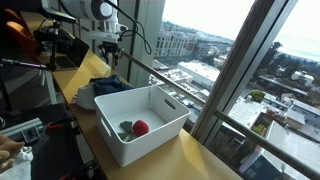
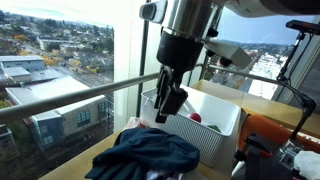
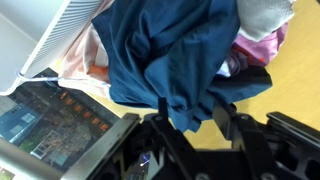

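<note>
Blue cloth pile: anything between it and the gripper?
Nothing. In an exterior view the gripper hangs over the blue cloth pile with only air between; the wrist view shows cloth straight past the open fingers.

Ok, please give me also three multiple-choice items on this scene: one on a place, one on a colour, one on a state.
1. Where does the dark blue cloth lie relative to the white bin?
A) inside it
B) beside it, on the table
C) under it

2. What colour is the ball in the bin?
A) red
B) yellow
C) black

3. How does the gripper stand?
A) shut on the ball
B) shut on the cloth
C) open, above the cloth

Answers:
1 B: both exterior views show the cloth heaped outside the bin's wall.
2 A: it shows red against the white inside.
3 C: the wrist view shows the fingers apart over the cloth.
</note>
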Robot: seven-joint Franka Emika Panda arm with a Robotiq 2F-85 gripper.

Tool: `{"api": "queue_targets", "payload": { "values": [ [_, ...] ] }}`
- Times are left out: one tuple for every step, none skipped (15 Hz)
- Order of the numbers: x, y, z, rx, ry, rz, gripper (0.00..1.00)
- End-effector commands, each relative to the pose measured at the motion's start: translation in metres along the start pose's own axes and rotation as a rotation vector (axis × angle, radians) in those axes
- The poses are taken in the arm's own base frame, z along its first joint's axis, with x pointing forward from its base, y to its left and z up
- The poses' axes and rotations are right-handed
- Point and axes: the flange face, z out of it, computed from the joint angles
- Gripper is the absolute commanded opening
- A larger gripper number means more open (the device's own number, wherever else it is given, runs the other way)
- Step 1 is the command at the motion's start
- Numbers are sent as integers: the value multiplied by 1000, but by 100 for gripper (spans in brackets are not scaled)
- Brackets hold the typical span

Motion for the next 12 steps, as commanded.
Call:
{"api": "queue_targets", "payload": {
  "values": [
    [3,16,-39,-26,42,-8,82],
    [3,23,-47,-32,51,-4,90],
    [1,34,-54,-42,59,5,96],
    [-3,48,-58,-53,63,18,100],
    [-10,63,-59,-68,63,35,100],
    [-17,79,-59,-78,62,54,100],
    [-26,95,-56,-89,57,75,100],
    [-38,115,-53,-91,49,104,100],
    [-49,134,-47,-96,41,132,100],
    [-62,153,-43,-99,32,165,100],
    [-73,170,-37,-104,23,194,100],
    [-88,188,-30,-104,11,226,100]
  ]
}}
